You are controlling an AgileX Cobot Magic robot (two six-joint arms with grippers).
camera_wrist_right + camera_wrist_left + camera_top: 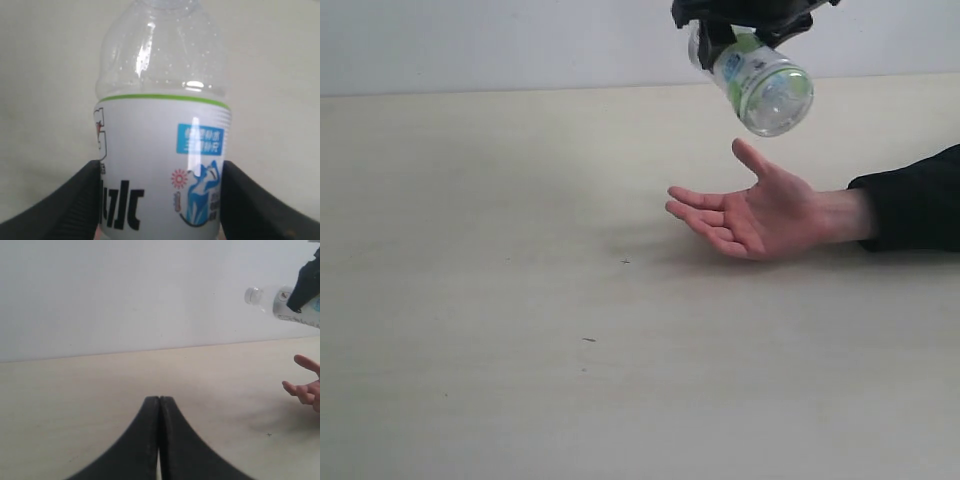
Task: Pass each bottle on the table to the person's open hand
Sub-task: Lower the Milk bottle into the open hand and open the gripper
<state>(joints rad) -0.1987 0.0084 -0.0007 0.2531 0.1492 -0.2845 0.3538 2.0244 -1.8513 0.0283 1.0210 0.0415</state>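
Observation:
A clear bottle with a green-white label [760, 85] hangs tilted in the air, its base toward the camera, with my right gripper [745, 25] shut on its labelled body. It is above the person's open hand [760, 215], which rests palm up on the pale table [500, 300]. In the right wrist view the two black fingers [65, 210] press both sides of the bottle [162, 150]. The left wrist view shows the same bottle [280, 302] high up and the hand's fingertips [305, 385]. My left gripper [159, 405] is shut with nothing in it, well above the table. No other bottles are in view.
The person's forearm in a black sleeve [915, 200] comes in from the right edge. A pale wall [470, 40] stands behind the table's far edge. A few tiny dark specks [588, 340] mark the tabletop.

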